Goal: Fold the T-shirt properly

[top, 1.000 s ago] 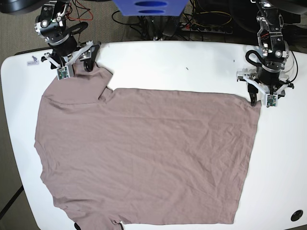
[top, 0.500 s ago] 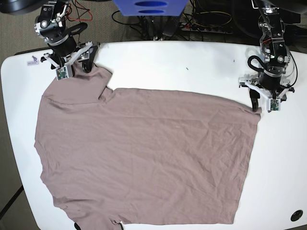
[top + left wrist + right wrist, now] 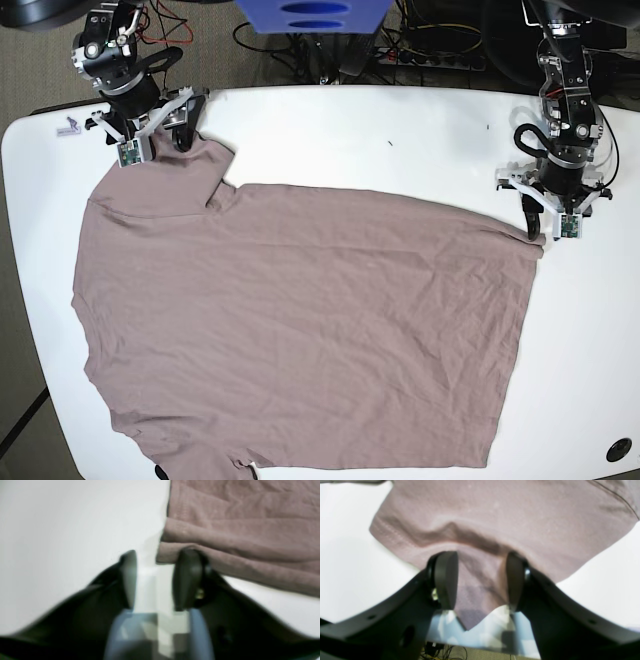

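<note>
The mauve-brown T-shirt (image 3: 300, 330) lies spread flat on the white table (image 3: 400, 130), hem to the right. In the base view my left gripper (image 3: 545, 222) stands at the hem's far right corner. Seen from the left wrist, that gripper (image 3: 160, 555) is open, white table showing between the jaws and the hem corner (image 3: 172, 552) at one fingertip. My right gripper (image 3: 180, 138) is at the far left sleeve. In the right wrist view it (image 3: 481, 557) is open, straddling the puckered sleeve edge (image 3: 480, 585).
Behind the table's far edge are cables and a blue object (image 3: 315, 15). A small logo sticker (image 3: 68, 127) marks the far left corner, and a black round part (image 3: 620, 450) sits at the near right corner. The shirt's near side reaches the front table edge.
My left gripper has shifted slightly right and nearer along the hem corner, and its jaws have narrowed. The right arm has barely moved.
</note>
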Motion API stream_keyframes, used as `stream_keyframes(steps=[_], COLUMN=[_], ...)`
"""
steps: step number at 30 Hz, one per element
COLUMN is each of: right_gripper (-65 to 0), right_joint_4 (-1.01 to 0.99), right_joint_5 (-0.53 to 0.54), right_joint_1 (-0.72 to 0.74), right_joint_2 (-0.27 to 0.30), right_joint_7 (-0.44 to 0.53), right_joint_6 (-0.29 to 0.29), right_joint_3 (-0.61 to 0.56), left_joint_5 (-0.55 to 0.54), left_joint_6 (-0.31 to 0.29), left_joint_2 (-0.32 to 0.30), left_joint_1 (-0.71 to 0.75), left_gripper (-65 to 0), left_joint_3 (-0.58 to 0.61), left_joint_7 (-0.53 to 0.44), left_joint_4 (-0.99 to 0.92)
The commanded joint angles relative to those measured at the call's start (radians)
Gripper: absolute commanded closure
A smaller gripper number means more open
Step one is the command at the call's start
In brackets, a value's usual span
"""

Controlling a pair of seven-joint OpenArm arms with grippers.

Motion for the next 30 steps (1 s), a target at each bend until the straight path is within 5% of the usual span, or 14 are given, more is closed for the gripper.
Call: stream_keyframes(steps=[1,5,12,22,30], right_gripper=[-30.9,-31.5,-29.3,-4.3,-3.9], right_joint_4=[-0.004,-0.006,-0.011,-0.006,0.006], right_joint_5=[-0.019,-0.023,-0.020,-0.028,-0.031], right_joint_1=[-0.014,-0.014,-0.011,0.002,0.004], right_joint_2=[0.001,0.002,0.002,0.003,0.000], right_joint_7=[-0.062,-0.061,-0.058,-0.057,-0.043], right_joint_6=[0.007,0.004,0.002,0.008,0.002], right_joint_3=[-0.003,-0.003,-0.009,-0.011,-0.016], left_joint_5=[0.016,0.011,0.003,0.003,-0.002], left_joint_6=[-0.005,-0.008,-0.008,-0.008,-0.009], left_joint_2=[-0.007,-0.007,-0.009,-0.004,-0.003], left_joint_1=[0.011,0.011,0.018,0.020,0.019], left_gripper=[-9.2,0.0,0.0,0.0,0.0], left_joint_3=[-0.005,-0.008,-0.011,-0.016,-0.021], left_joint_7=[0.033,0.028,0.027,0.053,0.060], left_joint_4=[0.005,0.006,0.013,0.013,0.011])
